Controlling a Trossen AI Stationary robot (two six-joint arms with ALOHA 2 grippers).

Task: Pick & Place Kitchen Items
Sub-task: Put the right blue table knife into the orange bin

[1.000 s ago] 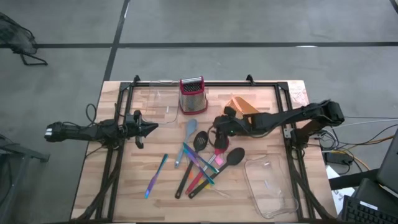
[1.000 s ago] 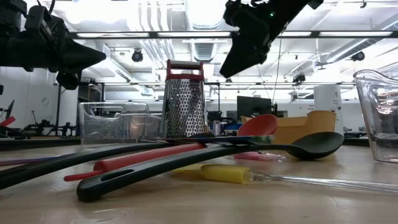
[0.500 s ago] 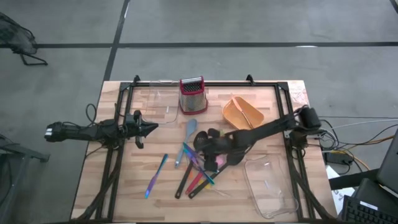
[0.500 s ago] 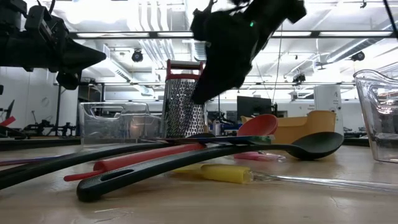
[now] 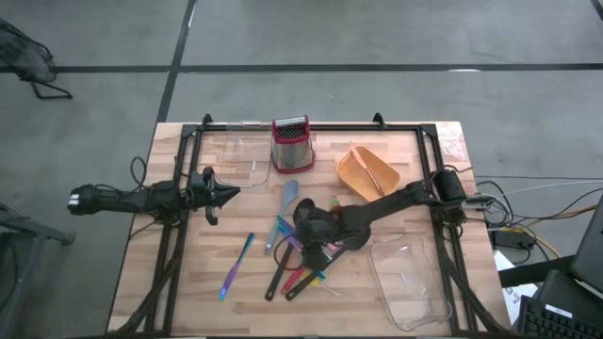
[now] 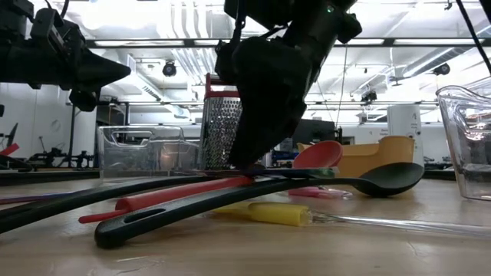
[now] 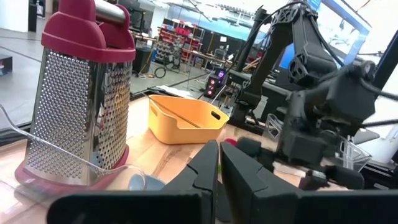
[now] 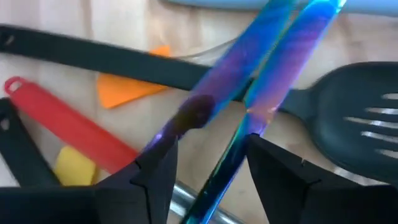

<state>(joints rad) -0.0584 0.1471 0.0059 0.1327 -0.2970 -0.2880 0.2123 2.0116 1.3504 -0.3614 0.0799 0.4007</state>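
My right gripper (image 5: pixel 303 237) hangs open astride the iridescent utensils (image 8: pixel 267 68) in the pile mid-table, holding nothing. My left gripper (image 5: pixel 229 193) waits shut near the left edge.

Slim iridescent blue-purple utensils (image 8: pixel 273 68) lie crossed over long black spoons (image 8: pixel 124 62).

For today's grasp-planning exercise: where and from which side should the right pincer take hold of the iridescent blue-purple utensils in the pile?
Probably on the slim handles of the iridescent utensils, from straight above. They lie flat on top of the black slotted spatula, two narrow bars side by side. The open right pincer straddles one; closing across its width looks best. The left pincer waits aside.
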